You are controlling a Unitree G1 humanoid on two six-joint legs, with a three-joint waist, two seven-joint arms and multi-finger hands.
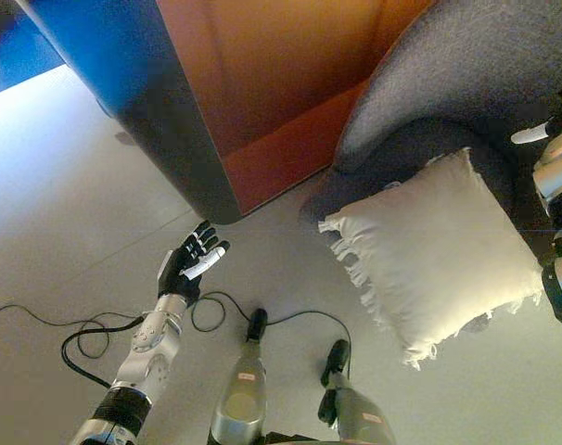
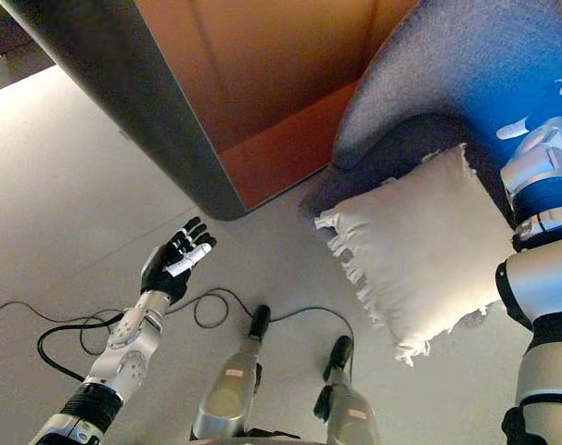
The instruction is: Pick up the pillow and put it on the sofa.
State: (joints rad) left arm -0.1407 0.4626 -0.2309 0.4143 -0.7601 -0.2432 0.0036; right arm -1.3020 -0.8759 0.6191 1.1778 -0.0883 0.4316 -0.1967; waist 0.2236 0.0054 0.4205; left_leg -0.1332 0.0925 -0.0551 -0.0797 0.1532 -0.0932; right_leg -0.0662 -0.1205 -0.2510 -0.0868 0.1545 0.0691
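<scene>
Your robot's left hand is hanging low over the pale floor at the left of the scene, fingers straight and spread, grasping nothing; it is standing well apart from the work, probably as a counterweight while the other arm does the carrying. Beyond it, an orange-and-grey panel is rising from the floor just beside the sofa. Further right, the cream fringed pillow is lying on the grey sofa's seat, its lower corner hanging out over the floor, so you are seeing a delivery that looks made. At the far right, your right hand is reaching in behind the pillow's upper edge; only a white fingertip is showing, but the hand is open, not clenched on the cloth. Judging by how it lies, the pillow is likely needing no push further onto the seat.
</scene>
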